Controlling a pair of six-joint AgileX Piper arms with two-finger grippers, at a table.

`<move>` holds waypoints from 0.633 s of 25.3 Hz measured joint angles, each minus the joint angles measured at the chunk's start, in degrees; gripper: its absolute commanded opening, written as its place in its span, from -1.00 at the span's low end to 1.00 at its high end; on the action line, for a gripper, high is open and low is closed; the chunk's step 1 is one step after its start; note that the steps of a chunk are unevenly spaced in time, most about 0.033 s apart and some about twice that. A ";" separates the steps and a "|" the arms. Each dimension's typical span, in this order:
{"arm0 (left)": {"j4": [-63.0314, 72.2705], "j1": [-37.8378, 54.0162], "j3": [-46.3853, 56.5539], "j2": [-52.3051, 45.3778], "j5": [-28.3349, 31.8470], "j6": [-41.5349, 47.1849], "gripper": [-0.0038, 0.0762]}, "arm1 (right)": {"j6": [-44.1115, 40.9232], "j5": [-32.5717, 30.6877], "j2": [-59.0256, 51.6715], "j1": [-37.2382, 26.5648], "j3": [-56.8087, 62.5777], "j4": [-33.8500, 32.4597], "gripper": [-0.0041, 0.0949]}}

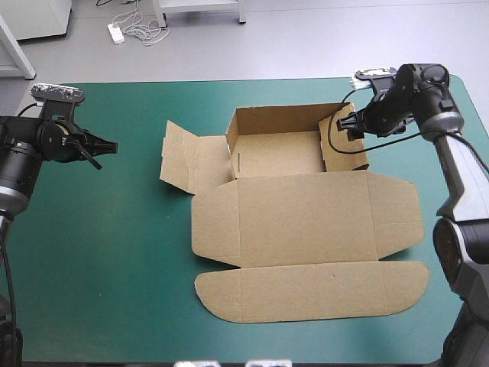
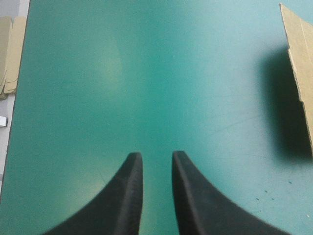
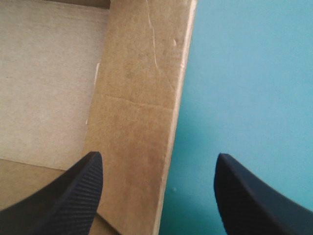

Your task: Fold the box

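Right gripper, spread wide, has the box's raised wall between its fingers, likely to pinch and tuck it next; left gripper hangs slightly parted.

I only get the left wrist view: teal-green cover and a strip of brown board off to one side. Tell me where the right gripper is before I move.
Observer: The right gripper is open and straddles the box's right wall, with one finger inside the tray and one outside over the teal-green cover.
Operator: Report how far the box is folded.
Observer: The far and right walls stand up. The left panel splays outward, untucked, and the lid lies flat toward the near edge.
Operator: Place my gripper against it.
Observer: The left gripper sits left of the box, pointing at it, apart from the left panel.
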State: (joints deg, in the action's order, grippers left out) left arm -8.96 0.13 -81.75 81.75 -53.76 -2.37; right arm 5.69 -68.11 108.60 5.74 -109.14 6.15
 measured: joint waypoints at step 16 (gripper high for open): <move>-0.11 0.00 0.00 0.00 -1.99 0.00 -0.51 | -4.17 0.52 13.55 3.25 -4.38 -5.04 -0.40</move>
State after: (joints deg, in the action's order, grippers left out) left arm -9.07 0.13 -81.75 81.75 -55.75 -2.37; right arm 1.52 -67.58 122.15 8.99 -113.52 1.12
